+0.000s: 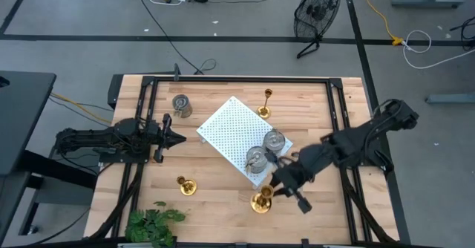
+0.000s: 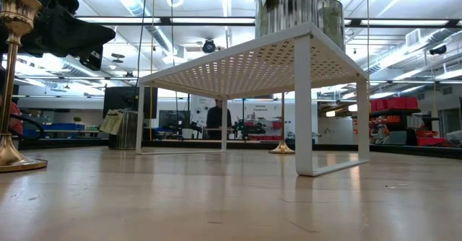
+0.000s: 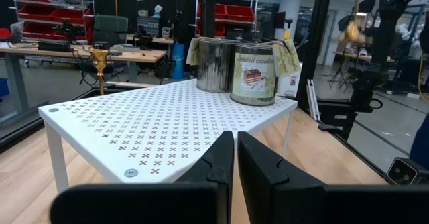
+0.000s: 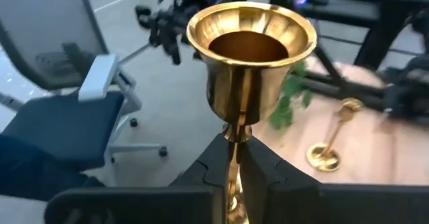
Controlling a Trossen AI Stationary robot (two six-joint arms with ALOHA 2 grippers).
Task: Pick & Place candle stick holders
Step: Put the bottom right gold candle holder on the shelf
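The right gripper point(image 4: 232, 162) was pinching a brass holder point(image 1: 261, 200) by its stem at the table's near edge, just off the board point(image 1: 230, 125), pick made, a move onto it likely next; left gripper point(image 3: 236, 158) pressed shut, waiting left

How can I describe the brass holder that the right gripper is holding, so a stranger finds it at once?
Start at the white perforated board in the middle of the table, then go to the table's near edge on the right arm's side. There a brass candle stick holder is held up in the air. Unlike the other brass holders, its stem is clamped in the right gripper.
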